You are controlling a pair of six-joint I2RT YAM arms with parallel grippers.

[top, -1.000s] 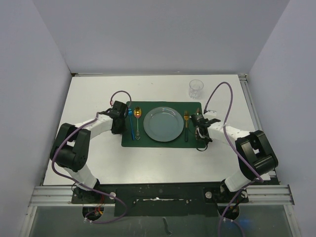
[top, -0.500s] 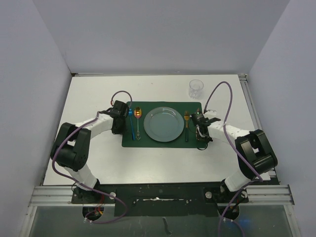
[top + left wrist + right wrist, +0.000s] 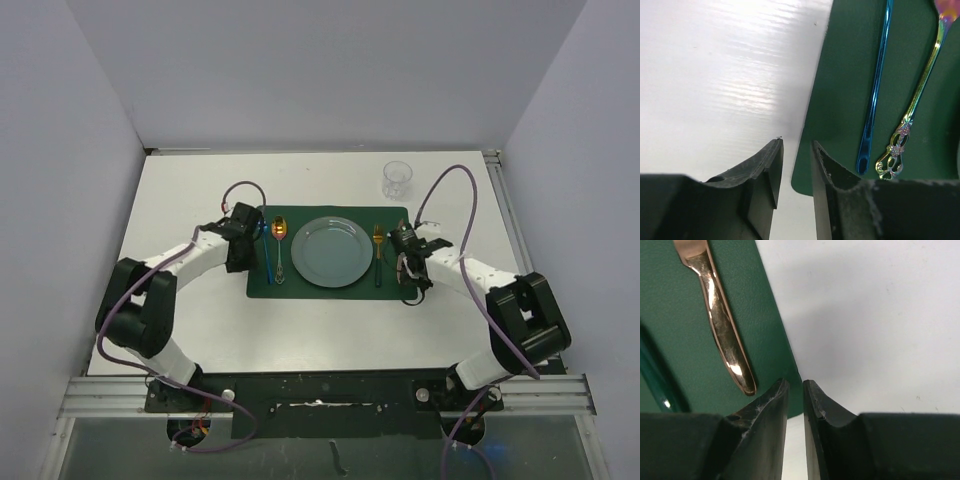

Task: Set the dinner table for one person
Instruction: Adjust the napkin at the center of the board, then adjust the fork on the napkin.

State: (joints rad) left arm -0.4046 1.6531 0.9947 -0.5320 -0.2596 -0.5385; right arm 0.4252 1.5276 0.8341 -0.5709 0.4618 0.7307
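Observation:
On the white dinner table point(image 3: 200, 330) lies a dark green placemat point(image 3: 330, 290) with a grey-blue plate point(image 3: 331, 250) in its middle. Left of the plate lie a blue utensil point(image 3: 267, 258) point(image 3: 875, 100) and a gold spoon point(image 3: 279, 235) point(image 3: 920, 95). To its right are a gold fork point(image 3: 378, 238) and a copper handle point(image 3: 722, 325). My left gripper point(image 3: 243, 252) point(image 3: 795, 146) sits low at the mat's left edge, open by a narrow gap. At the right edge of the mat my right gripper point(image 3: 408, 262) point(image 3: 796, 383) is open a slit. Neither holds anything.
A clear glass point(image 3: 397, 178) stands at the back right of the table, beyond the placemat's corner. Metal rails point(image 3: 505, 215) edge the table on the right and at the near side. Grey walls close in on the left, back and right.
Both grippers were shut a moment ago and their jaws have now parted slightly. Both arms' elbows have shifted a little; the placemat and tableware stay put.

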